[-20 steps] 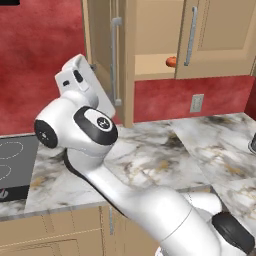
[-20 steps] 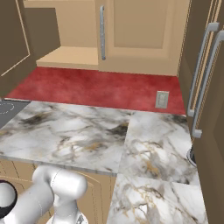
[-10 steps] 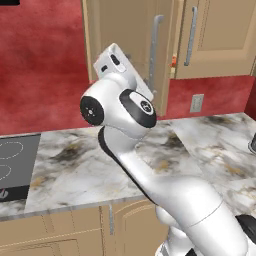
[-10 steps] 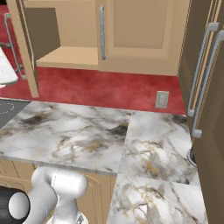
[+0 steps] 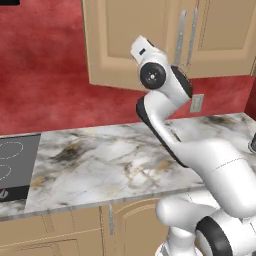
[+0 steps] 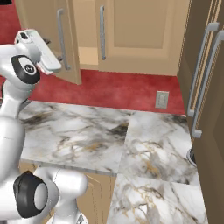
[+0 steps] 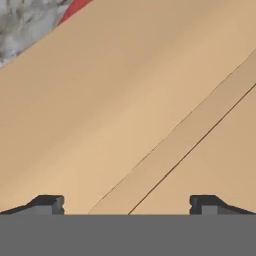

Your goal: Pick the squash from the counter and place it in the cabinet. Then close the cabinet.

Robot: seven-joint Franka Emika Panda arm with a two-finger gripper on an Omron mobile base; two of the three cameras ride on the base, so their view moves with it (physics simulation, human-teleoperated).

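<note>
Arm pressing at cabinet (image 6: 131, 35) door, upper left of right base view.
Gripper (image 7: 127, 205) fingers spread wide, holding nothing; marble counter (image 5: 110, 160) sitting below red wall (image 5: 45, 65).

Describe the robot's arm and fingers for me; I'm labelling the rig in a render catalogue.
The arm is glossy white with rounded, tube-like links. Its joints are dark: black bands ring them, and round black end caps carry a small white mark. The hand is a boxy white block. In the hand view the gripper shows two small, dark grey, blocky fingers. No cables show.
</note>
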